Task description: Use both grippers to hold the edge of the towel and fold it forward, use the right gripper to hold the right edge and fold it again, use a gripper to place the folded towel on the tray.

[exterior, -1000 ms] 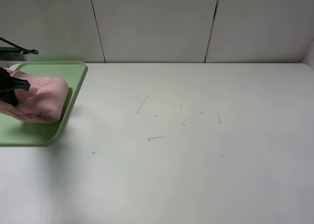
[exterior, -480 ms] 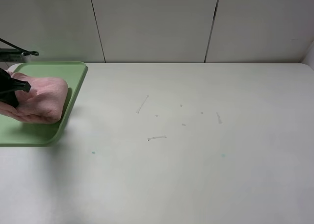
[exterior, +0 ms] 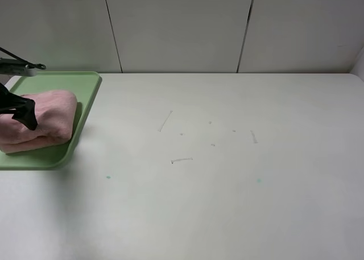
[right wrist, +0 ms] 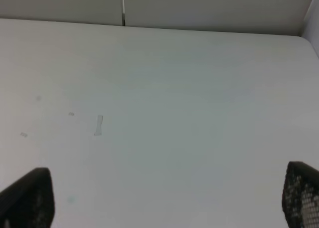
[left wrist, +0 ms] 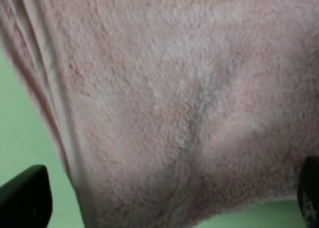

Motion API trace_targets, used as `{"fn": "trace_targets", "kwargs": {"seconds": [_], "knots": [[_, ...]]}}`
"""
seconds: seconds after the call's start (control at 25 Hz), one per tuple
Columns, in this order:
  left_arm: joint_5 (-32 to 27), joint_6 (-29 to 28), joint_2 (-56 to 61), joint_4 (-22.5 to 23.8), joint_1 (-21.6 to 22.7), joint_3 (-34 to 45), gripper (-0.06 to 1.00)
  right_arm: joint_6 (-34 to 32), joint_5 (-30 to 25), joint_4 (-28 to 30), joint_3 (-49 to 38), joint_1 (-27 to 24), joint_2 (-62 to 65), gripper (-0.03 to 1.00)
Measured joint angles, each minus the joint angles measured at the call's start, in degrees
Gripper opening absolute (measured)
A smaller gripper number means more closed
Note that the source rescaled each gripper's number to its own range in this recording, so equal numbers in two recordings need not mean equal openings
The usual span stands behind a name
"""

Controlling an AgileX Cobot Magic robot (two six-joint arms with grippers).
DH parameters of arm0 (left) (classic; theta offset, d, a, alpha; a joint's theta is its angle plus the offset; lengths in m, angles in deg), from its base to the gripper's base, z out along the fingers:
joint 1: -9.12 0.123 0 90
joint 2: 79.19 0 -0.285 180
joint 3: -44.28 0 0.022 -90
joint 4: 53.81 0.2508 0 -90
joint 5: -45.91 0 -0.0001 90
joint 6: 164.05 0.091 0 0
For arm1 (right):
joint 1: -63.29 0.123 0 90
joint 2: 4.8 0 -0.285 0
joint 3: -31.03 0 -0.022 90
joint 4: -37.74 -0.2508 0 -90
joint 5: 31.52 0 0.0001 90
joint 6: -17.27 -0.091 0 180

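towel (exterior: 38,120): folded pink bundle lying on the green tray (exterior: 84,103), so placement looks done or nearly so
exterior high: left gripper (exterior: 25,113) sits at the bundle's near-left end, black finger against the fabric; can't tell from here if it grips or has let go; table (exterior: 227,174) to its right has only scuff marks
left wrist: towel (left wrist: 174,98) fills the space ahead of the left gripper (left wrist: 164,208); both fingertips (left wrist: 27,198) wide apart at the frame corners, jaws spread, nothing pinched; tray (left wrist: 20,133) green shows beside and below the fabric
right wrist: right gripper (right wrist: 164,203) over bare table (right wrist: 174,88), tips wide apart, holding nothing; parked clear since the left arm handles the drop
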Motion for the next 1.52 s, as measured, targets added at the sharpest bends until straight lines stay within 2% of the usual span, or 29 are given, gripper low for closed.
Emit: {"fn": "trace_targets", "kwargs": {"seconds": [0.52,0.84,1.28,1.52], "knots": [[-2.22,-0.21,4.07,0.00,0.00,0.00,1.00,0.00,0.00,0.00,0.00,0.00,0.00,1.00],[-8.03,-0.25,9.91,-0.26,0.00,0.00,1.00,0.00,0.00,0.00,0.00,0.00,0.00,1.00],[-18.51,-0.25,19.92,-5.62,0.00,0.82,1.00,0.00,0.00,0.00,0.00,0.00,0.00,1.00],[-18.14,-0.25,29.02,-8.63,0.00,6.28,1.00,0.00,0.00,0.00,0.00,0.00,0.00,1.00]]}}
